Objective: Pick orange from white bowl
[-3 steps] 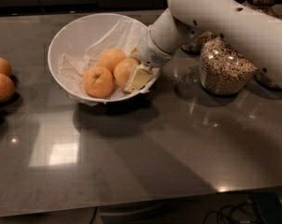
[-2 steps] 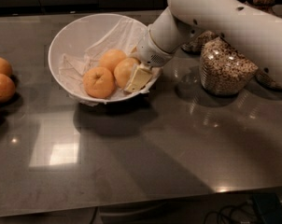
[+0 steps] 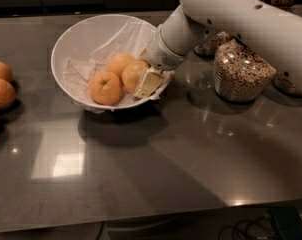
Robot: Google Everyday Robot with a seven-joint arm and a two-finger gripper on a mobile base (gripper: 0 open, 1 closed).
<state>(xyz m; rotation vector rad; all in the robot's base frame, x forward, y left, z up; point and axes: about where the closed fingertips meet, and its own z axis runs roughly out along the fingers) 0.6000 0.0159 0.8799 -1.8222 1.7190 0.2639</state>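
Note:
The white bowl (image 3: 81,39) stands tilted on the dark table, lined with a thin white paper sheet. Three oranges lie in it. The paler orange (image 3: 132,75) lies at the right of the bowl. A deeper orange one with a stem dimple (image 3: 105,88) lies in front, and a third (image 3: 119,63) lies behind. My gripper (image 3: 147,84) reaches down into the bowl from the right and sits against the right side of the paler orange, partly covering it. The white arm (image 3: 231,19) crosses above the bowl's right rim.
Three loose oranges lie at the table's left edge (image 3: 1,93). A glass jar of cereal (image 3: 239,73) stands right of the bowl, with another jar (image 3: 211,44) behind it under the arm. The table's front edge (image 3: 141,219) runs along the bottom.

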